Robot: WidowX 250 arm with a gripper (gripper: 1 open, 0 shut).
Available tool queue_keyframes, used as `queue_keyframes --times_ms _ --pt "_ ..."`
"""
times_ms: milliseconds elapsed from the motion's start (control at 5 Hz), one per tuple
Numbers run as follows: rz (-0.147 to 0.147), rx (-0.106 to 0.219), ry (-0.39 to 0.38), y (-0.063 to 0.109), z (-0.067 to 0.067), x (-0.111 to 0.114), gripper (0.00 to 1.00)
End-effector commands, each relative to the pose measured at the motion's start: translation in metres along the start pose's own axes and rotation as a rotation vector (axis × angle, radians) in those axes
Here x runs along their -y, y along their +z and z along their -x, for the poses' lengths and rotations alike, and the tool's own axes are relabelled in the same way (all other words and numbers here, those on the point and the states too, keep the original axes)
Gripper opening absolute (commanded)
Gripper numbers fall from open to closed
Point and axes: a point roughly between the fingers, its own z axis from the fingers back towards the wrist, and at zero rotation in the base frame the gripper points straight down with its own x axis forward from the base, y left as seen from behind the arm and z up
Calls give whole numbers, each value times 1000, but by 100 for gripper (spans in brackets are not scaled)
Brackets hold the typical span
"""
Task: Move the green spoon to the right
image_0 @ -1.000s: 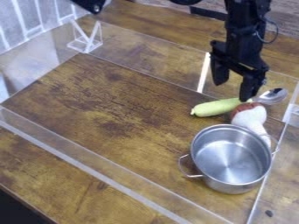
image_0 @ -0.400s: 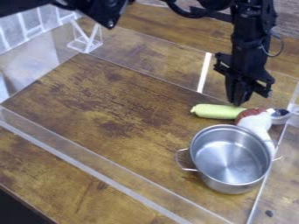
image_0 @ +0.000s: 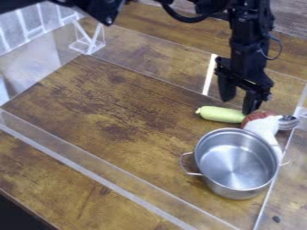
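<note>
The green spoon (image_0: 220, 114) has a yellow-green handle and a steel bowl at its right end, and lies flat on the wooden tabletop, just above the steel pot's rim. My gripper (image_0: 241, 97) hangs a little above and to the right of its handle, black fingers pointing down and standing open with nothing between them. The right fingertip is close to the red-and-white object. The spoon is not touched.
A steel pot (image_0: 236, 162) with side handles stands at the right front. A red-and-white object (image_0: 263, 121) lies against the spoon, between its handle and its bowl. A clear acrylic wall (image_0: 72, 148) borders the wooden table (image_0: 108, 99); a clear stand (image_0: 86, 36) sits far left.
The gripper shut briefly over the right end of the spoon's handle, then opened again and moved slightly left. The spoon now lies a bit more level, its right end swung toward the front.
</note>
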Motion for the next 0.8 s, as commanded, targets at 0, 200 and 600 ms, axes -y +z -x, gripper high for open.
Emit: queue_keyframes --times_ms 0,200,600 --pt "-17 39 6 36 -5 -13 100" --pt "-14 33 -6 52 -8 -17 100" --pt "-16 51 23 55 -7 -13 100"
